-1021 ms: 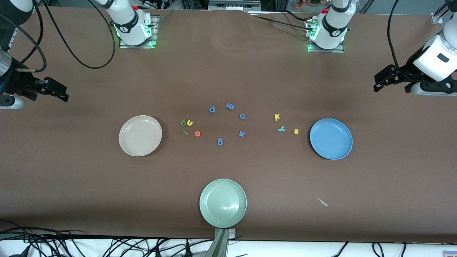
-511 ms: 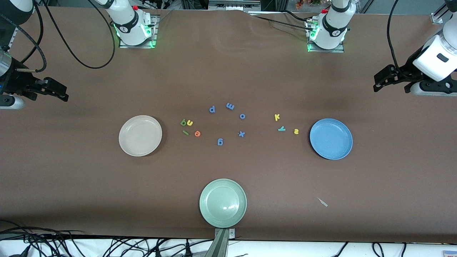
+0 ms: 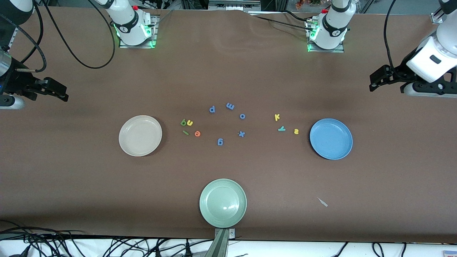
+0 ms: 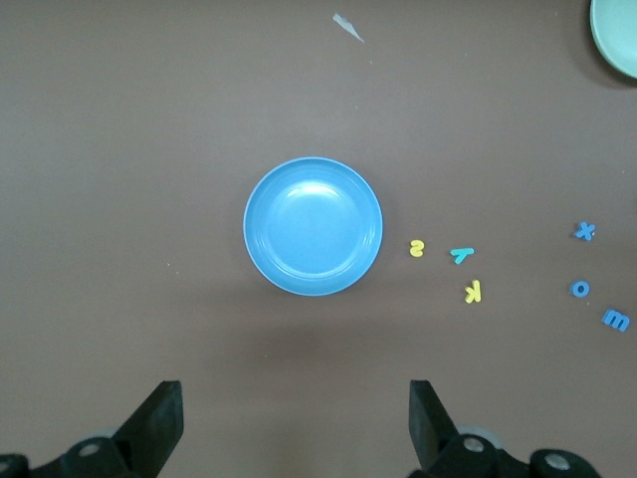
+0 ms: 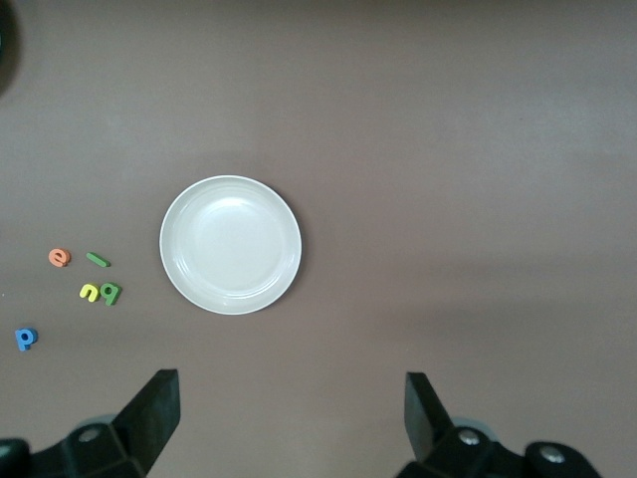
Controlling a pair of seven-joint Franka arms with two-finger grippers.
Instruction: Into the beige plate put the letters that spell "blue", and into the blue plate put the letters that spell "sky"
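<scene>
in the front view nothing is sorted yet: the round beige shallow plate (image 3: 140, 135) and the round medium-blue shallow plate (image 3: 331, 139) both hold nothing, and all seven letters lie on the brown tabletop (image 3: 228, 71). the dark green foam b (image 3: 183, 122), yellow foam u (image 3: 190, 123), thin green foam bar l (image 3: 185, 132) and orange foam e (image 3: 197, 134) sit just beside the beige plate; the yellow foam k (image 3: 277, 117), teal foam y (image 3: 281, 129) and yellow foam s (image 3: 296, 131) lie near the blue plate. the left gripper (image 3: 375, 81) hangs over the left arm's end of the tabletop, well apart from them; the right gripper (image 3: 59, 93) over the right arm's end. in the left wrist view the left gripper's fingers (image 4: 159, 423) stand wide apart and empty, blue plate ahead. in the right wrist view the right gripper's fingers (image 5: 154, 408) are likewise spread and empty, beige plate ahead.
</scene>
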